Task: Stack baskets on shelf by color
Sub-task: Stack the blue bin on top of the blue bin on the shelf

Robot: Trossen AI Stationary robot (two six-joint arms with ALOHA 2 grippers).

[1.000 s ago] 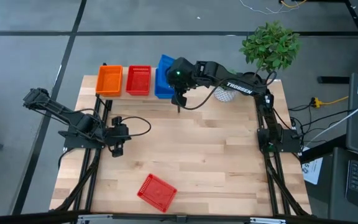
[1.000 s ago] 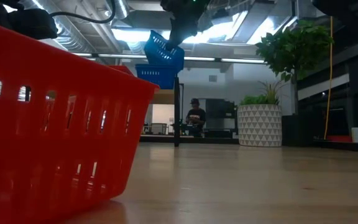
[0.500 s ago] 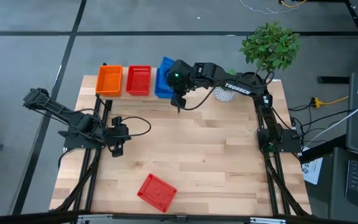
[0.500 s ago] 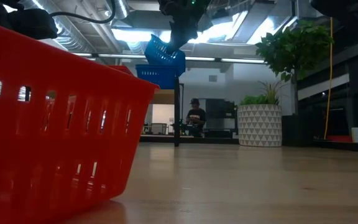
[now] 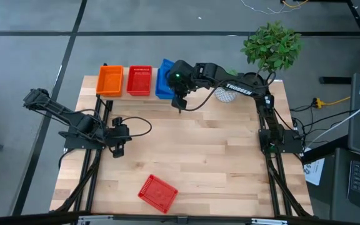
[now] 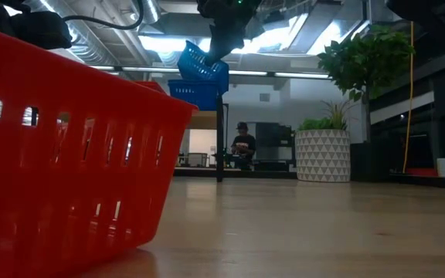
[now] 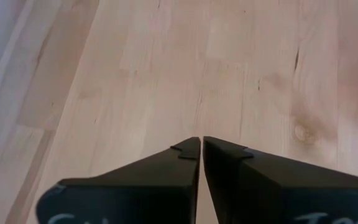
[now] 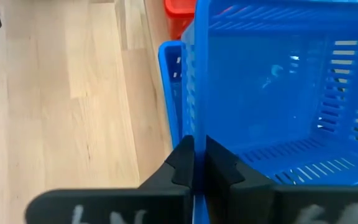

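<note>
On the shelf (image 6: 205, 115) at the table's far edge sit an orange basket (image 5: 110, 81), a red basket (image 5: 139, 81) and a blue basket (image 5: 162, 87). My right gripper (image 5: 176, 79) is above the blue one, shut on another blue basket (image 6: 202, 65) that hangs tilted over the resting blue basket (image 6: 195, 94). A further red basket (image 5: 157, 192) lies on the table near its near edge and fills the low view's left (image 6: 68, 154). My left gripper (image 5: 119, 136) waits shut over the table's left part, touching nothing (image 7: 201, 146). My right gripper pinches the lifted blue basket by its near side wall (image 8: 194, 121), one finger (image 8: 219, 165) inside the basket and one outside. The fingers come from above, pointing down. The basket is lifted clear and tilted, just above the blue basket (image 8: 171, 68) on the shelf.
A white patterned plant pot (image 6: 323, 154) with a green plant (image 5: 271, 45) stands at the table's far right corner. A black shelf upright (image 6: 220, 147) stands below the blue baskets. Bare wood (image 5: 205, 156) lies between the shelf and the near red basket. A person (image 6: 242, 147) stands far behind.
My right gripper has lowered the tilted blue basket a little, staying shut on it above the blue basket on the shelf.
</note>
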